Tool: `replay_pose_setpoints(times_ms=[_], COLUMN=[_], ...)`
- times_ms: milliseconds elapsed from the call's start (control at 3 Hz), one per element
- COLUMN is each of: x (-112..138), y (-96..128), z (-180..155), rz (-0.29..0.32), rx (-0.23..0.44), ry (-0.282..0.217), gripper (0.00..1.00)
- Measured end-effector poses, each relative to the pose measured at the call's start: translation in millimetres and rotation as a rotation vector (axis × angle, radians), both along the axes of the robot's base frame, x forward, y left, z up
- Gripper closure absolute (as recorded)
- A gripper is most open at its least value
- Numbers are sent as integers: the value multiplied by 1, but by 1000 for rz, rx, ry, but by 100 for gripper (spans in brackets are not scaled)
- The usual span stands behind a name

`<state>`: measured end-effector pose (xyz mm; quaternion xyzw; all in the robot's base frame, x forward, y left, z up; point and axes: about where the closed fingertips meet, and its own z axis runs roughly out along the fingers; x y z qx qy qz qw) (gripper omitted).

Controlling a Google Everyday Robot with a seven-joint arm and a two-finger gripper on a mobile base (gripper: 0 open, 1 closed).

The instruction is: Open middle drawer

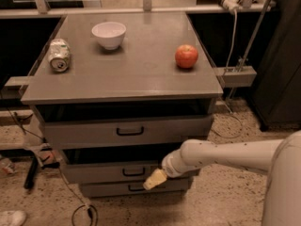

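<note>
The grey cabinet has three drawers stacked in its front. The middle drawer (94, 172) has a flat grey front and a small black bar handle (133, 172). A dark gap shows above its front, so it stands a little way out. My gripper (154, 179), with pale yellowish fingers, is at the end of the white arm (221, 155), which reaches in from the right. It is just right of and slightly below the middle drawer's handle, against the lower edge of that front. It holds nothing that I can see.
The top drawer (84, 134) also stands slightly out; the bottom drawer (108, 189) is lowest. On the cabinet top (141, 74) are a white bowl (108, 34), a crushed can (59, 55) and a red apple (186, 56). Cables (80, 211) lie on the floor at the left.
</note>
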<state>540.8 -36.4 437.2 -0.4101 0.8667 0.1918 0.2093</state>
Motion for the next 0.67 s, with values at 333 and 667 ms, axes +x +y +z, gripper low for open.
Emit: replay_pose_setpoints(times_ms=[333,667], x=[0,-33], y=[0,-6], z=[2,11], rz=[0,-14], rx=[0,6], ry=[0,13], gripper=[0,0])
